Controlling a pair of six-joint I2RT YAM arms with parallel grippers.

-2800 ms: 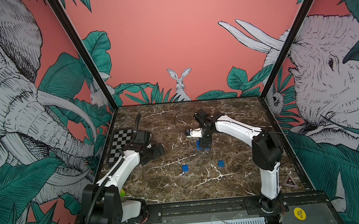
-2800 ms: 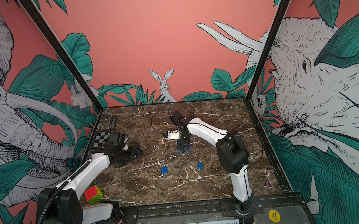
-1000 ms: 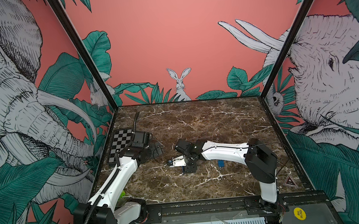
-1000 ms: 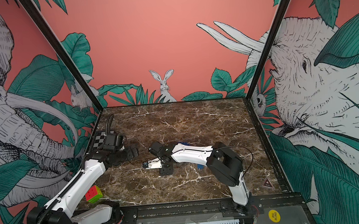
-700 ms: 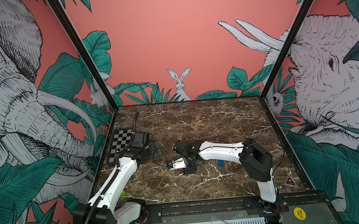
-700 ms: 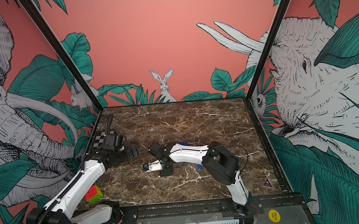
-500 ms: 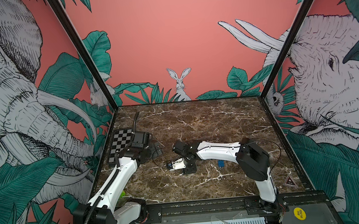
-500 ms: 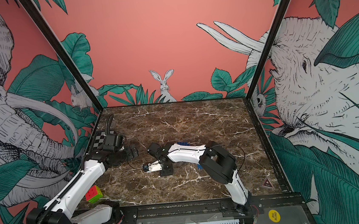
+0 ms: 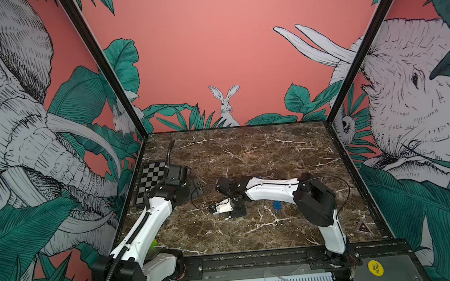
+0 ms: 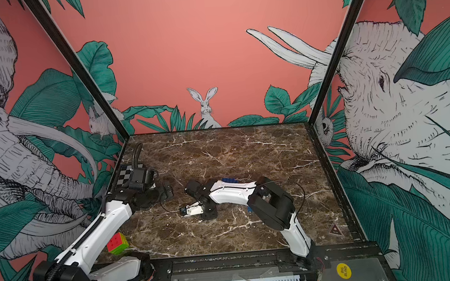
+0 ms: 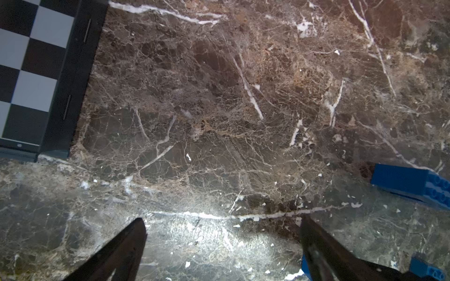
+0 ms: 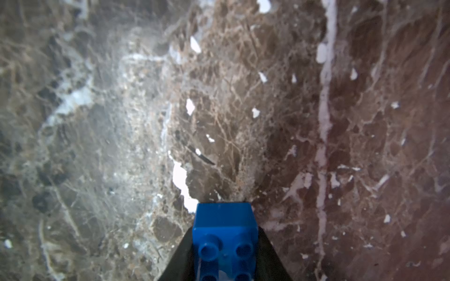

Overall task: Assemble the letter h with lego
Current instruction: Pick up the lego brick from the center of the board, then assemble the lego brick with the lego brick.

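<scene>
Right fingers point(image 12: 270, 262) around square brick point(image 12: 225, 233); loose brick point(image 9: 276, 205) nearby

High frontal stereo pair; wrists close, apparently downward.

Salmon-pink back wall point(image 9: 209, 37), painted with a white rabbit point(image 9: 225, 105) among green leaves point(image 9: 174, 117), closes off the enclosure in both top views. Line-drawn elephants point(image 9: 7, 110) fill the left wall point(image 9: 81, 98) and the right wall point(image 9: 444, 183), each meeting the back at a slanting black frame post point(image 9: 102, 65). The floor is a dark brown marble tabletop point(image 9: 247, 150) veined in white, with a black-and-white checkerboard point(image 9: 149, 178) at its left edge. A bright patch of light point(image 11: 207, 226) glares off the stone in the left wrist view.
</scene>
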